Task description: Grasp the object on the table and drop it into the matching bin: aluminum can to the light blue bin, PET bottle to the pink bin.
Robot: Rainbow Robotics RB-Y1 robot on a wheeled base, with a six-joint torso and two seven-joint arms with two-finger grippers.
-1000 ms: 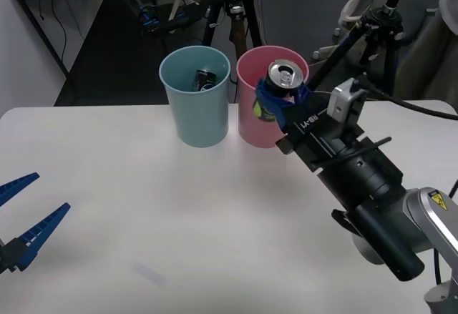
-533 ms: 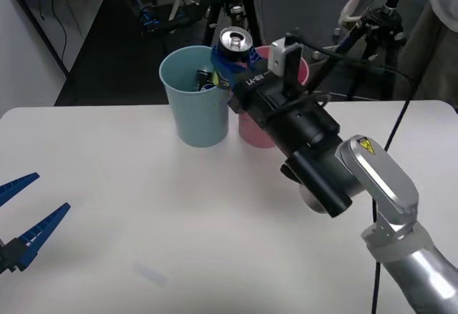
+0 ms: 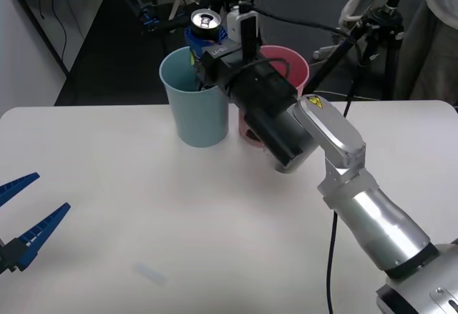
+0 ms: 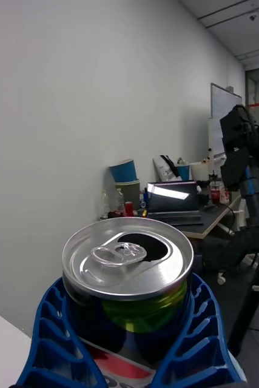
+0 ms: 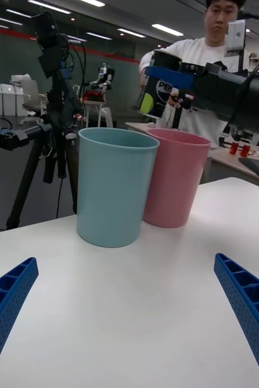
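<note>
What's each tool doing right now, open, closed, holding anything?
Left tool: open, holding nothing, well above the table.
Right tool: closed on the can, above the light blue bin.

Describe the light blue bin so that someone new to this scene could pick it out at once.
Look at the far edge of the white table, where two tall buckets stand side by side. The light blue bin is the left one, beside the pink bin.

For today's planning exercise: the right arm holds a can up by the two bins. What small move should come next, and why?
Probably open the right gripper to release the aluminum can. It is held upright above the light blue bin, apparently over its far rim, so a slight nudge toward the centre first may be safer. The left gripper waits open over the table.
</note>
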